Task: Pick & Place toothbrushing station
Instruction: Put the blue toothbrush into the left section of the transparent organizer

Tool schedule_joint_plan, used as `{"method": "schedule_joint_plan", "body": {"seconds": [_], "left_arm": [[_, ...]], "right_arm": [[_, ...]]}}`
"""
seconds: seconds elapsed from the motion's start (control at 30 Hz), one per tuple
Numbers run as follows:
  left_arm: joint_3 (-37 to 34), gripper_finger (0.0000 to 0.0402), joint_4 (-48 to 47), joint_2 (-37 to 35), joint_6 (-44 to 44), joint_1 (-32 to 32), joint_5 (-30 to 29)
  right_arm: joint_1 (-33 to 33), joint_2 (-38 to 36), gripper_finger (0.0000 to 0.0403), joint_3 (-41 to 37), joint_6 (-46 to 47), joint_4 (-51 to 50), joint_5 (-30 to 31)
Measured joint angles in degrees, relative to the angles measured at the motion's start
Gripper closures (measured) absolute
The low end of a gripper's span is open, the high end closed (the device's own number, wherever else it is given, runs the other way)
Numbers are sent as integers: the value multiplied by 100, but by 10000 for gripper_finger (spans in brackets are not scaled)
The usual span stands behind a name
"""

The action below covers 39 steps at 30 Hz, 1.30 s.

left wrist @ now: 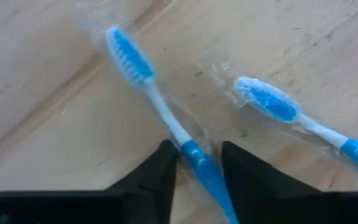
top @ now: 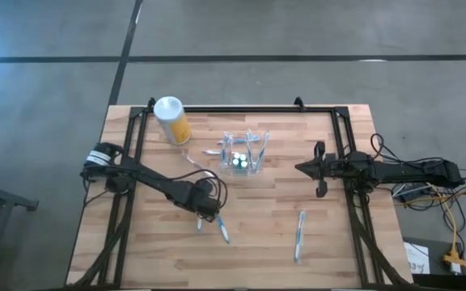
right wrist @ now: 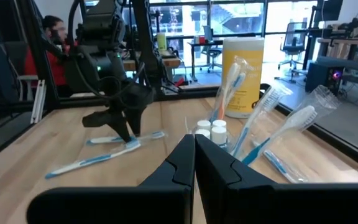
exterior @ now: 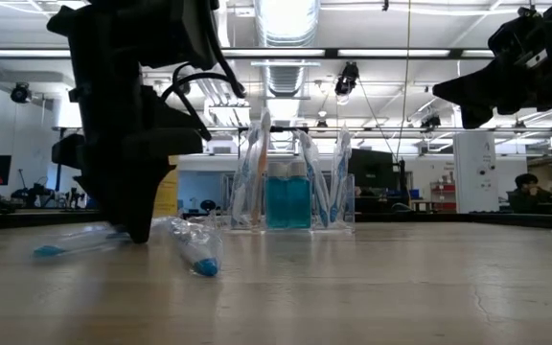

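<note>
Left claw [left wrist: 197, 163] straddles one of two wrapped toothbrushes [left wrist: 160, 112].

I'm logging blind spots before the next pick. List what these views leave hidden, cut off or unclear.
- Left tool: fingers straddle a wrapped toothbrush; left wrist view doesn't show whether they grip it, and the handle end runs off the edge.
- Low view: the left arm's dark body hides that contact.
- Clear holder: small in the high view, so its brushes can't be counted.
- Right tool: shut, blocking the table below in its wrist view.

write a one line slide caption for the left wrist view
Left pincer straddling a wrapped blue toothbrush on the table.
</note>
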Motion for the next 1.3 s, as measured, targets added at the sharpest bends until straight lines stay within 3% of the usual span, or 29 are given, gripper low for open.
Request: {"method": "schedule_joint_plan", "body": {"seconds": [0.3, 0.53, 0.8, 0.93, 1.03, 1.17, 1.3], "left_arm": [[-19, 388, -12, -62, 727, 5, -396], [-52, 397, -535, -728, 807, -120, -1057], [-54, 399, -689, -2336, 1117, -837, -2648], [-281, 400, 83, -3282, 2226, -1465, -3585], [-688, 400, 1345, -4004, 3499, -1888, -3814], [-1434, 400, 2829, -4846, 5221, -2031, -3367], [-2321, 401, 3957, -5611, 6077, -1566, -2549]], "right_arm": [[0, -1, 394, 0, -48, -31, 6], [-2, 1, 394, 0, -50, -38, 28], [-2, 1, 394, 0, -156, -36, 31], [-2, 1, 394, 0, -178, -36, 31], [-2, 2, 394, 0, -154, -36, 31], [0, 3, 394, 0, -149, -68, 31], [0, 2, 394, 0, -213, -11, 29]]}}
